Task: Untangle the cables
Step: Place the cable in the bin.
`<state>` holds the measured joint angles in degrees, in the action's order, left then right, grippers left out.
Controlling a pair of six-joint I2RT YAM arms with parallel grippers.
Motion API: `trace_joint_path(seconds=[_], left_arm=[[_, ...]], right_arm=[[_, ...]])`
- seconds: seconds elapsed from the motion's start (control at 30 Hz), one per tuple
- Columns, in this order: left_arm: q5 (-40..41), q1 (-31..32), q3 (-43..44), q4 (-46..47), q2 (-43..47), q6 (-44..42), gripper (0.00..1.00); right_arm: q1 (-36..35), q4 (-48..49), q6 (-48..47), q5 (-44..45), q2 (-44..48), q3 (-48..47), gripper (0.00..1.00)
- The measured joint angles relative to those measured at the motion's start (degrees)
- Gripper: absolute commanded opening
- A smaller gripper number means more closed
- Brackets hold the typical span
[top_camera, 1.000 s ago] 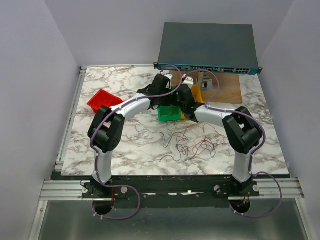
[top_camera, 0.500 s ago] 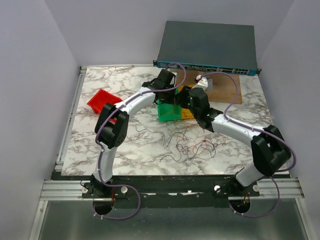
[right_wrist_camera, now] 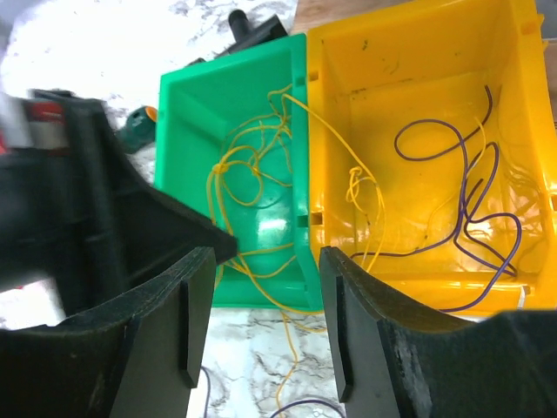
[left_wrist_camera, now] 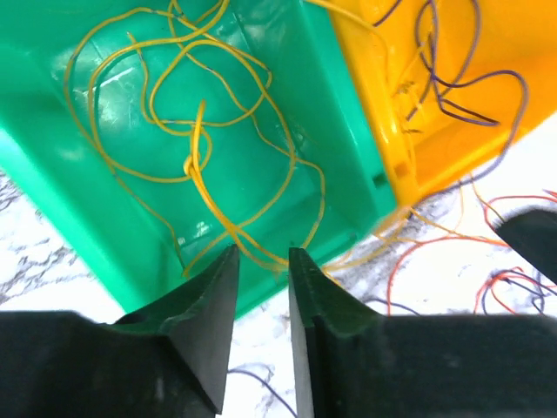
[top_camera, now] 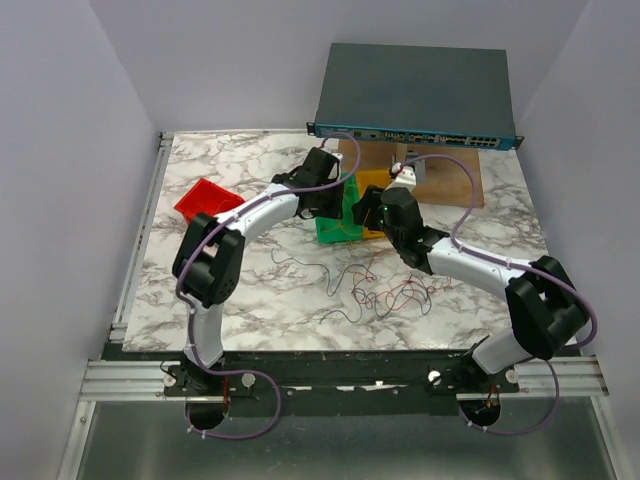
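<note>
The left jaws stand a narrow slit apart, and I can see nothing pinched between their dark fingers (left_wrist_camera: 204, 335). Just ahead of the tips, yellow cables (left_wrist_camera: 196, 165) loop over the floor of the green bin (left_wrist_camera: 326, 122). A few strands spill over its near rim onto the counter (left_wrist_camera: 43, 270). The right jaws are spread wide with nothing between their fingers (right_wrist_camera: 170, 322). They hang above the line where the green bin touches the yellow bin (right_wrist_camera: 392, 83) standing beside it.

The right wrist view shows what the left one does not: the whole floor of the yellow bin, with dark purple cables (right_wrist_camera: 470, 222) curled along it. It also shows a yellow strand draped across the two touching walls, from one bin into the other. The left wrist view shows red and purple strands (left_wrist_camera: 513, 280) lying on the marble beside the yellow bin's corner. Only the top view takes in the red bin (top_camera: 208, 202), off to the left and well apart from the other two. It also shows the loose tangle (top_camera: 390, 292) of red and dark cables in the middle of the counter. From up there only the left jaws are mostly hidden under the wrist.

Counted:
- three bins: one green, one yellow, one red
- two arms: the left arm (top_camera: 255, 212) and the right arm (top_camera: 470, 262)
- one network switch (top_camera: 415, 90) at the back
- one wooden board (top_camera: 455, 178) just in front of it

The cables are too thin and knotted to count
</note>
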<state>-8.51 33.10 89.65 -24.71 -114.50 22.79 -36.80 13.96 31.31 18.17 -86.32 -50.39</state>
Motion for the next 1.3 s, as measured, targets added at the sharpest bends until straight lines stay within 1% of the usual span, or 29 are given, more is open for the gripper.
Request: trace_joint_path(seconds=[0.1, 0.2, 0.4, 0.53, 0.63, 0.73, 0.9, 1.13, 1.3], left_arm=[[0.0, 0.0, -2.9, 1.0, 4.9, 0.0, 0.39], [0.1, 0.0, -4.9, 2.2, 9.5, 0.0, 0.46], [0.6, 0.0, -9.9, 5.6, 18.4, -0.1, 0.5], [0.7, 0.0, -16.1, 9.3, 23.9, 0.2, 0.52], [0.5, 0.0, -21.4, 12.7, 27.4, 1.0, 0.53], [0.2, 0.0, -27.7, 17.0, 31.1, 2.2, 0.52], [-0.2, 0.0, -34.4, 22.4, 33.7, 3.9, 0.53], [-0.3, 0.0, -36.3, 23.9, 35.4, 4.1, 0.53], [-0.3, 0.0, -36.3, 24.9, 36.9, 4.0, 0.52]], right_arm=[[0.0, -0.4, -1.4, 0.5, -1.5, -0.2, 0.59], [0.1, -1.7, -2.3, 1.3, -3.1, -0.9, 0.59], [1.9, -4.1, -1.7, 0.6, -3.7, -1.6, 0.64], [4.9, -5.0, 0.8, -1.0, -3.7, -1.6, 0.6], [7.6, -5.1, 2.9, -2.8, -4.0, -1.6, 0.53], [10.2, -4.5, 5.3, -5.7, -5.9, -2.0, 0.5], [12.2, -2.4, 8.3, -10.4, -10.3, -2.0, 0.5], [12.2, 0.4, 9.2, -13.8, -12.5, -2.8, 0.5], [12.2, 3.6, 9.2, -15.6, -12.5, -2.8, 0.46]])
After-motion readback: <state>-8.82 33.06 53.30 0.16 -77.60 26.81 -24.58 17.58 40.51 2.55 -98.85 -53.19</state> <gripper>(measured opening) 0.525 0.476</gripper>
